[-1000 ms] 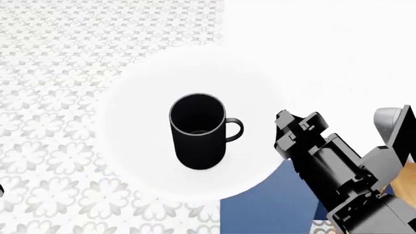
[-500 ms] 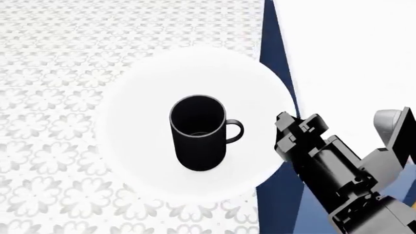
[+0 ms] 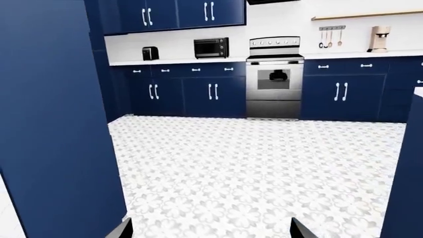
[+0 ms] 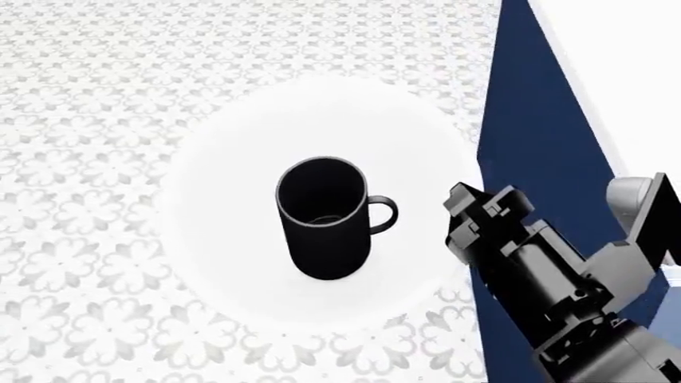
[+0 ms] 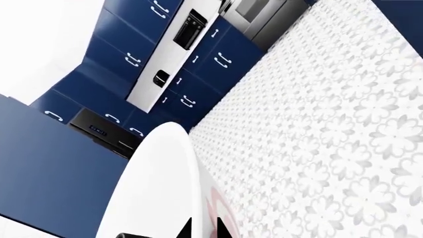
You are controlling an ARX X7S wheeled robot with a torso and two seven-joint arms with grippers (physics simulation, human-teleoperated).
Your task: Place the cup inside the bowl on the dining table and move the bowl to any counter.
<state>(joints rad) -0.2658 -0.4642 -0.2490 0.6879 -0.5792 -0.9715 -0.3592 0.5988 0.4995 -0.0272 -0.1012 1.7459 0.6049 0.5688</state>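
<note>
Cup: the black cup [image 4: 324, 217] stands upright inside the bowl, near its middle, with the small loop handle turned toward the right arm's side.

Bowl: the wide white bowl [image 4: 234, 159] is held up over the patterned floor tiles [image 4: 85, 80], off the dining table; in the right wrist view its rim [image 5: 165, 168] shows as a broad white curve close to the camera.

Right gripper: the right gripper [image 4: 460, 215] is at the bowl's rim on the side the cup's handle faces, and its dark fingertips [image 5: 225, 229] show at the rim in the wrist view. It appears to be clamped on the bowl's edge, since nothing else carries the bowl.

Left gripper: only two dark fingertips [image 3: 300, 230] show, set wide apart with nothing between them, so the jaws are released. It is well away from the bowl and faces the kitchen.

Dining table: the white top [image 4: 639, 72] and its navy side [image 4: 532, 128] lie beyond the right arm, apart from the bowl.

Counter: a white counter [image 3: 178, 61] runs along navy cabinets [image 3: 191, 94] far across the floor from the bowl, bearing a toaster [image 3: 150, 53] and a microwave [image 3: 211, 47], beside a steel oven [image 3: 274, 79].
</note>
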